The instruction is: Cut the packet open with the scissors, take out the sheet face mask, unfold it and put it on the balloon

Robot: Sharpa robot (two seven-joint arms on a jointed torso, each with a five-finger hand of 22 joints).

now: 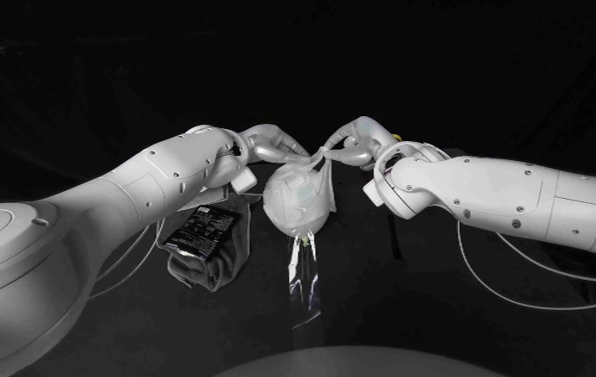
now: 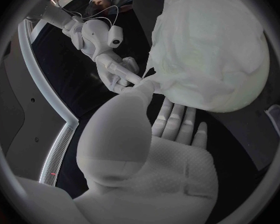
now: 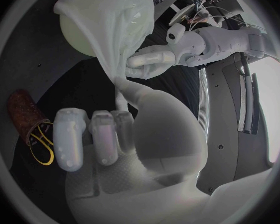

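Both left hand and right hand pinch top edges of mask.

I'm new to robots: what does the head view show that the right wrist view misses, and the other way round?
The head view adds the dark packet lying beside the left arm, and a clear film strip dangling below the balloon. The right wrist view adds yellow loops, likely the scissors' handles, next to a reddish-brown object I cannot identify. Both show the balloon draped in the sheet face mask, with the left hand and the right hand pinching the mask from opposite sides.
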